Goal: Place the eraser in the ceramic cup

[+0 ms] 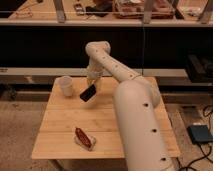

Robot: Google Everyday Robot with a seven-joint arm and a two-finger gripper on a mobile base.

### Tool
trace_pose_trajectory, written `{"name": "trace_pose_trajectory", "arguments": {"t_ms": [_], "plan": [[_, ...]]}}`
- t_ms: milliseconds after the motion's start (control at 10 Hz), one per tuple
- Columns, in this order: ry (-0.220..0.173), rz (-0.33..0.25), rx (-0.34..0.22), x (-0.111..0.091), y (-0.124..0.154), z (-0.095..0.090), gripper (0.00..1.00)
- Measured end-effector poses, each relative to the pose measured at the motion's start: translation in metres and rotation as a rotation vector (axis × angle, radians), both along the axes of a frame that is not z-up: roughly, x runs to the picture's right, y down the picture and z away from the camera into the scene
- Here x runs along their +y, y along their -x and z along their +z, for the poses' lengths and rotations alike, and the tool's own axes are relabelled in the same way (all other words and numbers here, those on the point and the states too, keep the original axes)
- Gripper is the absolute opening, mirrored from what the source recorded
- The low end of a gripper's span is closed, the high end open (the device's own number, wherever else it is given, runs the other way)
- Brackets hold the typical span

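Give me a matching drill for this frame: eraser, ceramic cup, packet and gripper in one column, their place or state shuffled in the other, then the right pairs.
Column one
1. eraser
2. ceramic cup
3. red-brown packet
4. gripper

Column two
A. lying near the front edge of the table
B. shut, just right of the cup, above the table
C. white, upright, at the back left of the table
D. black, tilted, held in the gripper

Pairs: 1-D, 2-C, 3-A, 4-B
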State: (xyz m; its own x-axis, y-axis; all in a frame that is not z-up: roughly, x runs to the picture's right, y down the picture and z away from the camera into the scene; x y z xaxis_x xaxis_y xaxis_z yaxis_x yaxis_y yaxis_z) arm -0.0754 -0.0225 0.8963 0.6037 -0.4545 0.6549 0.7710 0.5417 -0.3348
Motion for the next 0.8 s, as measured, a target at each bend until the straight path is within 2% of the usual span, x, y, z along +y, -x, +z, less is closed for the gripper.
{"name": "trace_pose_trajectory", "arguments": {"t_ms": [400, 500, 700, 800], "plan": [[0.000, 0.002, 0.004, 0.000, -0.001, 0.001, 0.00], [0.004, 0.016, 0.020, 0.000, -0.001, 0.002, 0.00], [0.027, 0.081, 0.104, -0.002, -0.006, 0.005, 0.00], [0.045, 0.148, 0.189, -0.005, -0.013, 0.006, 0.00]]}}
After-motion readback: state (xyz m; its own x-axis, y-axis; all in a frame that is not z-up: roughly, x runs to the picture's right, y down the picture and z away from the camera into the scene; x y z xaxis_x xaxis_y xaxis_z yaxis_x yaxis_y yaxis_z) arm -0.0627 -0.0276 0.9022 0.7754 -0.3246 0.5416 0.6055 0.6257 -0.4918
